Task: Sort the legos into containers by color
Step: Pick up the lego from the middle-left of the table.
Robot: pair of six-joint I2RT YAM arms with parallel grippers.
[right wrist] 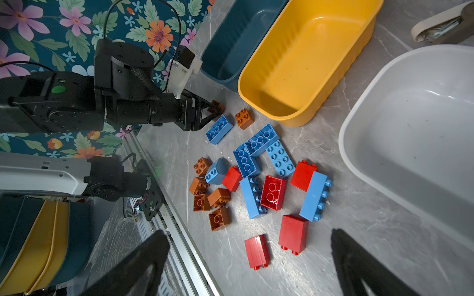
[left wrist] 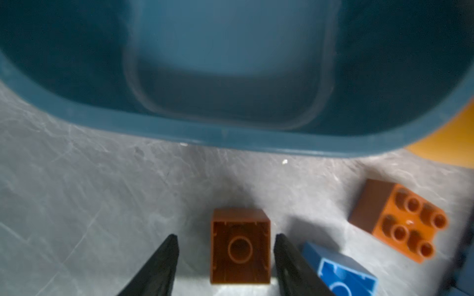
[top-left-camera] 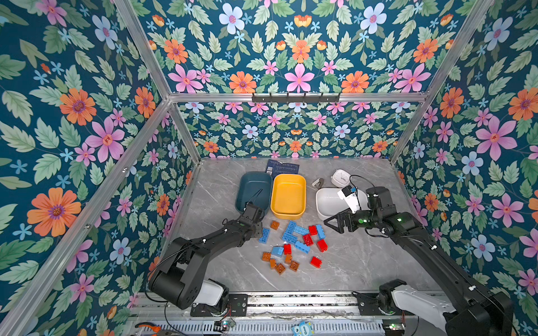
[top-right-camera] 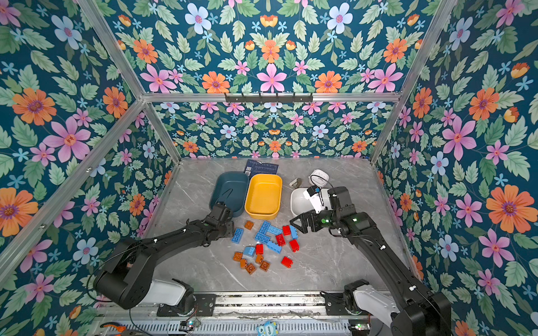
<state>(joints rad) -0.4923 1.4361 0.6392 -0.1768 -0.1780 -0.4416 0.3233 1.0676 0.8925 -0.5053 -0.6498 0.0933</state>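
A brown brick (left wrist: 239, 246) between the parted left jaws, near the teal tub (left wrist: 230, 141); right jaws wide apart.

The worktop (top-left-camera: 334, 276) is bare along its front edge. In the middle the bricks (top-left-camera: 291, 227) crowd together; behind them stand the teal tub (top-left-camera: 253, 189), yellow tub (top-left-camera: 288, 195) and white tub (top-left-camera: 327, 203).
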